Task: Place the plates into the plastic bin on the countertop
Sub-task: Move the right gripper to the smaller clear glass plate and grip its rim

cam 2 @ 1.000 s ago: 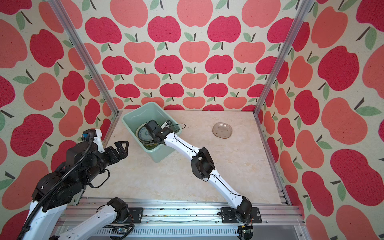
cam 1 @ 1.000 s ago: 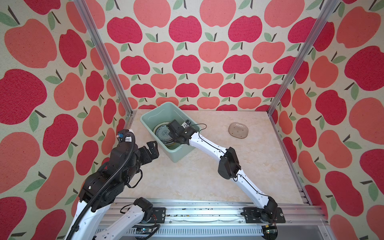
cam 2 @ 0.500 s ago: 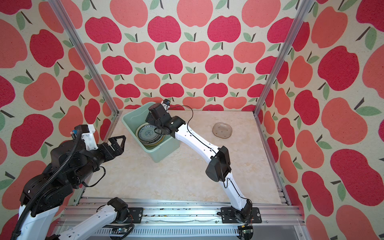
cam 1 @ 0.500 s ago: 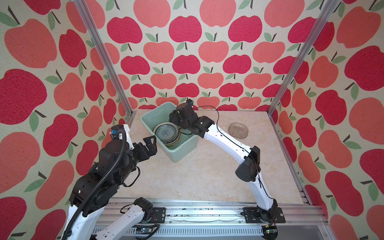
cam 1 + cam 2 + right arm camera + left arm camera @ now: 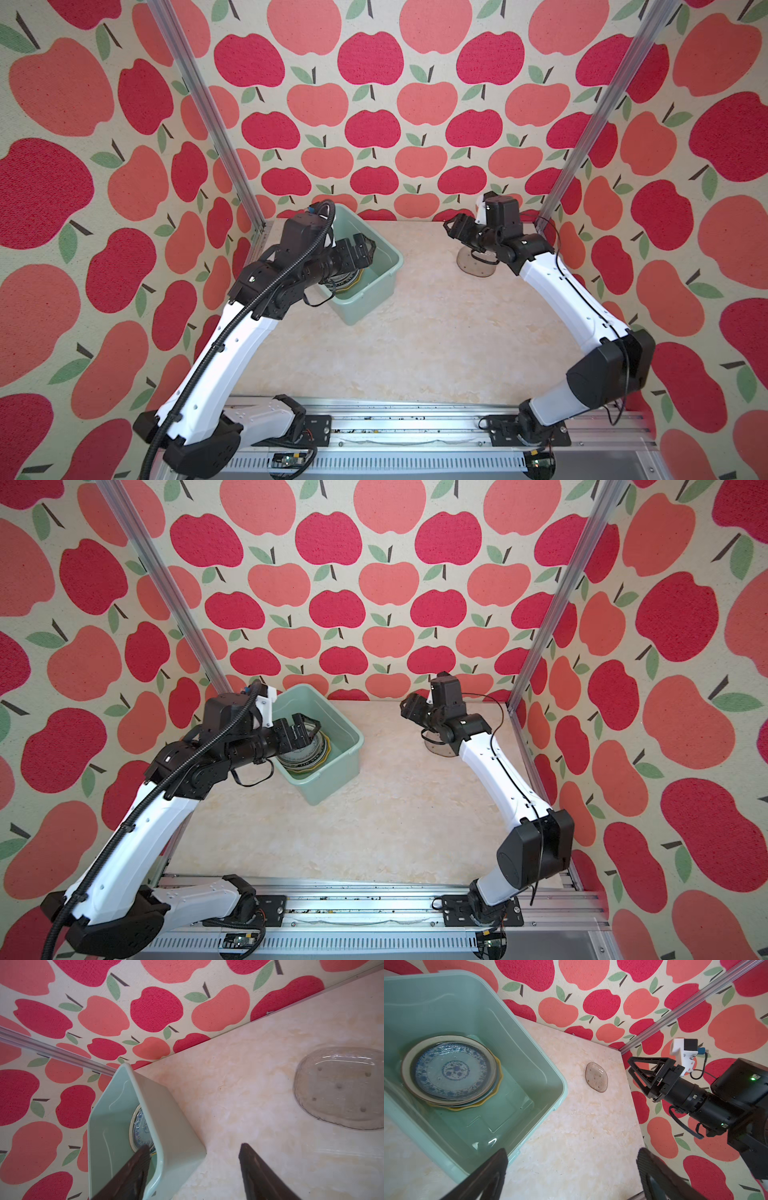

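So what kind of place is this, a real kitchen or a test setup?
Probably a robot test booth, not a real kitchen: apple-print walls framed by aluminium posts, a marble-look countertop, and a metal base rail.

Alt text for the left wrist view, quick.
A mint-green plastic bin holds a stack of plates, blue-patterned one on top; one smoky glass dish lies alone on the marbled countertop beside it. The right gripper hovers open near the dish.
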You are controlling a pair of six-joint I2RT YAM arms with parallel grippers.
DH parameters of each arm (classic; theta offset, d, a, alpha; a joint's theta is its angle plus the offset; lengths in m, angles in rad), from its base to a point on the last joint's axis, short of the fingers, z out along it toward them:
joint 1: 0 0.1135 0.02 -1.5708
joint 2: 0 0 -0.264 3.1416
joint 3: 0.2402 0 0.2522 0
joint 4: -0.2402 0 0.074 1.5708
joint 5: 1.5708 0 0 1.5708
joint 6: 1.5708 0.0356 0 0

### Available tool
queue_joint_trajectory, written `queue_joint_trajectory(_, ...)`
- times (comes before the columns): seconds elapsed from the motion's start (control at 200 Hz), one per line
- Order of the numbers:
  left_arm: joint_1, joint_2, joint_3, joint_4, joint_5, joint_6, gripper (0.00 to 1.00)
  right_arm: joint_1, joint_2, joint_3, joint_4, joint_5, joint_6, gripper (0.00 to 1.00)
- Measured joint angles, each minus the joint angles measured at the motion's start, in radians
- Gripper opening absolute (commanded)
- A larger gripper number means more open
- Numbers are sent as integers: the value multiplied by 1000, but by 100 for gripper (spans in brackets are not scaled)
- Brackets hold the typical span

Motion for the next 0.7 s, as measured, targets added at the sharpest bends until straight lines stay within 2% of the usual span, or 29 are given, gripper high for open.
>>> queue_joint_trajectory(0.195,-119,244,165,16,-9,46,99,-256,-57,-220,31,-127,-38,66)
queue_joint_trajectory(0.375,-211,443,291,22,-29,92,99,-435,24,-341,80,-218,-45,63)
queue_joint_trajectory(0.555,-287,607,419,2,-34,125,99,-488,163,-346,122,-259,-61,62)
queue_joint_trajectory(0.7,-334,676,507,-40,-35,143,99,-490,245,-344,178,-273,-60,60)
